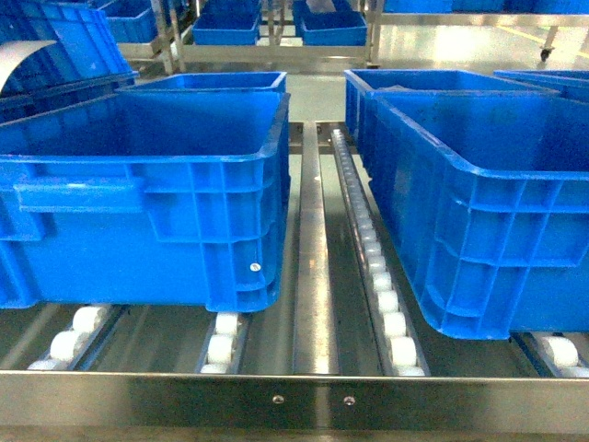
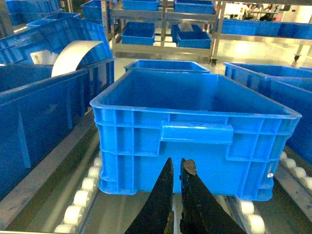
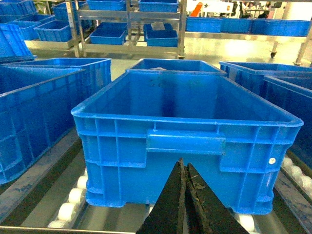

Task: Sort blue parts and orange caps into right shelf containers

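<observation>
Ahead of the left claw (image 2: 176, 168), the bin (image 2: 195, 122) wall blocks the way forward; its open top above is free. Left of it, a neighbouring bin (image 2: 39, 117) leaves a narrow roller lane (image 2: 83, 195). The right claw (image 3: 184, 170) faces another bin (image 3: 185, 131) wall, with open room above the rim.

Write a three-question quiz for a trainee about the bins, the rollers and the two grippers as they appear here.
1. True or false: the left gripper is holding an orange cap.
2. What do the bins rest on? A) a carpet B) white rollers in metal tracks C) a wooden pallet
3. Fill in: the right gripper points at the front wall of a blue bin, and its jaws are ____.

Key
1. False: its jaws are nearly together with nothing between them.
2. B
3. shut
</observation>
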{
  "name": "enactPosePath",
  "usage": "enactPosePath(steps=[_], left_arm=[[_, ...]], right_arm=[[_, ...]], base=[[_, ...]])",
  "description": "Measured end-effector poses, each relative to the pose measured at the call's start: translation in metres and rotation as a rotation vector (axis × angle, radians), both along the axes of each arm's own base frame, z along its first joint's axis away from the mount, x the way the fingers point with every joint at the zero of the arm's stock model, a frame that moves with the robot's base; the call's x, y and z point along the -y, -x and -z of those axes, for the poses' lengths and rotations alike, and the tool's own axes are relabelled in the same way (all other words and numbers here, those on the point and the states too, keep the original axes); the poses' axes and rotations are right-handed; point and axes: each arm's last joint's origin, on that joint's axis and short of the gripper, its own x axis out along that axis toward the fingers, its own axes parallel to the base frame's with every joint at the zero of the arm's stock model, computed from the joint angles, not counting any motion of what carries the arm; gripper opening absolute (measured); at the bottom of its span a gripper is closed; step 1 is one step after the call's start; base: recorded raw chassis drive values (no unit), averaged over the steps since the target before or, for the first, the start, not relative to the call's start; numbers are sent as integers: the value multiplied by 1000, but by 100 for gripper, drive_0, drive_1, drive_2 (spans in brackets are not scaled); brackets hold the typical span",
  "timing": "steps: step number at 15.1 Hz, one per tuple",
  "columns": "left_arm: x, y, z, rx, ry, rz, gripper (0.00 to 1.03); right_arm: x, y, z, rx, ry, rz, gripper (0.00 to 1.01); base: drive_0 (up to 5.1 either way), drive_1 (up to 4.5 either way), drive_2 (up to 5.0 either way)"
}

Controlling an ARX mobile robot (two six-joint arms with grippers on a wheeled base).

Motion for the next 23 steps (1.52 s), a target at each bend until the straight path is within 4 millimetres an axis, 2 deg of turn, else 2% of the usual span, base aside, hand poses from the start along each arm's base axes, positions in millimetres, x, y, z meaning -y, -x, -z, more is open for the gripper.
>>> enactPosePath(steps=[5, 6, 7, 12, 14, 18, 20, 21, 22, 23], left_arm=[[0, 6, 0, 0, 0, 0, 2], [0, 12, 7, -54, 0, 0, 2], [0, 17, 3, -3, 0, 1, 2], [0, 17, 4, -12, -2, 0, 2], [0, 17, 4, -12, -1, 0, 4], [0, 17, 4, -12, -1, 0, 16], [0, 17, 4, -11, -1, 0, 37], [0, 17, 4, -11, -1, 0, 63], [0, 17, 4, -12, -3, 0, 100], [0, 17, 4, -12, -4, 0, 98]], right_arm=[[0, 6, 1, -8, 0, 0, 2], [0, 13, 7, -58, 0, -5, 2], [0, 17, 2, 8, 0, -3, 2], [0, 17, 4, -13, 0, -2, 2], [0, 17, 4, -11, 0, -3, 8], [0, 17, 4, -11, 0, -2, 21], [0, 17, 4, -11, 0, -2, 43], [0, 17, 4, -11, 0, -3, 68], [0, 17, 4, -11, -1, -3, 99], [0, 17, 4, -11, -1, -2, 98]], base=[[0, 0, 0], [0, 0, 0], [0, 0, 0], [0, 0, 0], [0, 0, 0], [0, 0, 0], [0, 0, 0], [0, 0, 0], [0, 0, 0], [0, 0, 0]])
